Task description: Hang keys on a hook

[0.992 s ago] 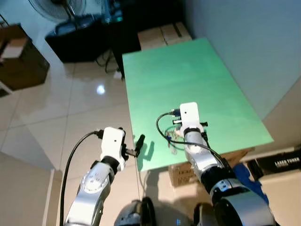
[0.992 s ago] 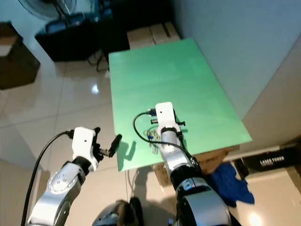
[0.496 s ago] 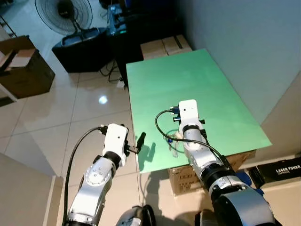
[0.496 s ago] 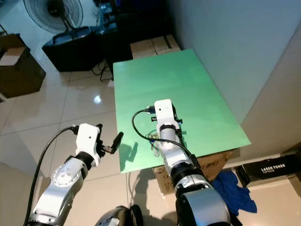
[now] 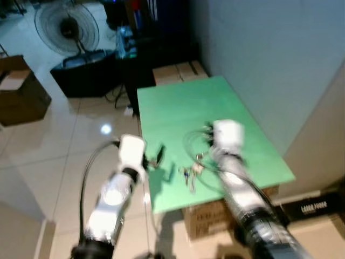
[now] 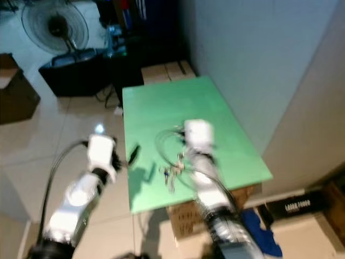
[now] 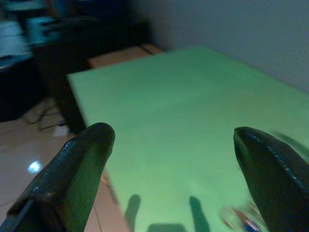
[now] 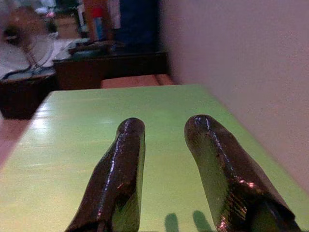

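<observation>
Your small bunch of metal keys (image 5: 190,174) lies on the flat green tabletop (image 5: 215,108), near its front edge; blur hides which way it points. Your left gripper (image 7: 178,145) is spread wide at the table's left edge. Your right gripper (image 8: 166,159) holds nothing, fingers narrowly parted.

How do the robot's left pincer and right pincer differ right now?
The left pincer has its fingers spread wide; the right pincer has only a narrow gap. The left one hangs at the green table's near left edge; the right one is over the tabletop, beyond the keys. Both have black fingers and hold nothing.
</observation>
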You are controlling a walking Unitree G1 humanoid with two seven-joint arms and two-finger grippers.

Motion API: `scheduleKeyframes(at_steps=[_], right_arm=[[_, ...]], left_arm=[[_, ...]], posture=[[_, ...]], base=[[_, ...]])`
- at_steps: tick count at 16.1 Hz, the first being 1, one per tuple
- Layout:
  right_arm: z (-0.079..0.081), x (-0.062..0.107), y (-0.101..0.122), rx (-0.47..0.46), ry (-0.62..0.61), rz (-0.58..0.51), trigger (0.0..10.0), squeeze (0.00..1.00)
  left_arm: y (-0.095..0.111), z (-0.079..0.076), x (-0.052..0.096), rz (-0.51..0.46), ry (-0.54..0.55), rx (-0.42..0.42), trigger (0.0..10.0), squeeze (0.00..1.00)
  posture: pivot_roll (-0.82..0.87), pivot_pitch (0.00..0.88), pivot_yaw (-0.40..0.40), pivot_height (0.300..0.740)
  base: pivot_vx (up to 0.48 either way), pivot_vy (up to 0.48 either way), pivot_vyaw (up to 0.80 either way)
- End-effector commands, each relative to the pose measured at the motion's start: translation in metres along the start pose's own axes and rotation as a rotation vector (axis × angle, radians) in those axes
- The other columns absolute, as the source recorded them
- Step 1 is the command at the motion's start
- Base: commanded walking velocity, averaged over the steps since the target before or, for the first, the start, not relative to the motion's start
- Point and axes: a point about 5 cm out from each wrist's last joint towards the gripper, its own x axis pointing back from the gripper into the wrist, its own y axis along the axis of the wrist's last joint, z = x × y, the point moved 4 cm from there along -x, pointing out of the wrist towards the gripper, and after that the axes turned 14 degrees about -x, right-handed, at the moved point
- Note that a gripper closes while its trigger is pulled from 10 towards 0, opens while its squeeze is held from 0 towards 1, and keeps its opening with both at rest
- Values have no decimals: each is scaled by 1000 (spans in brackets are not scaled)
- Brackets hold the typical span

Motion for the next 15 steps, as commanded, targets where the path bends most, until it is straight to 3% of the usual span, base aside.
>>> scheduleKeyframes(at_steps=[1,3,4,6,10,15], right_arm=[[-10,7,10,-5,13,-21,10000,0],[-36,34,9,-34,-22,-31,10000,0],[-42,41,7,-48,-47,-44,10000,0],[-38,43,7,-49,-43,-48,10000,0],[-21,40,7,-29,7,-9,10000,0],[-20,31,5,43,55,50,10000,0]], left_arm=[[-12,21,4,37,80,27,10000,0],[-14,39,4,38,139,95,10000,0],[-15,45,3,35,156,122,10000,0],[-16,47,0,34,154,147,10000,0],[-16,31,-12,39,93,132,10000,0],[-21,11,-21,50,35,114,10000,0]], posture=[[-185,0,115,740],[-218,0,136,740],[-237,0,159,740],[-257,0,185,740],[-295,0,216,740],[-345,0,220,740]], base=[[0,0,0],[0,0,0],[0,0,0],[0,0,0],[0,0,0],[0,0,0]])
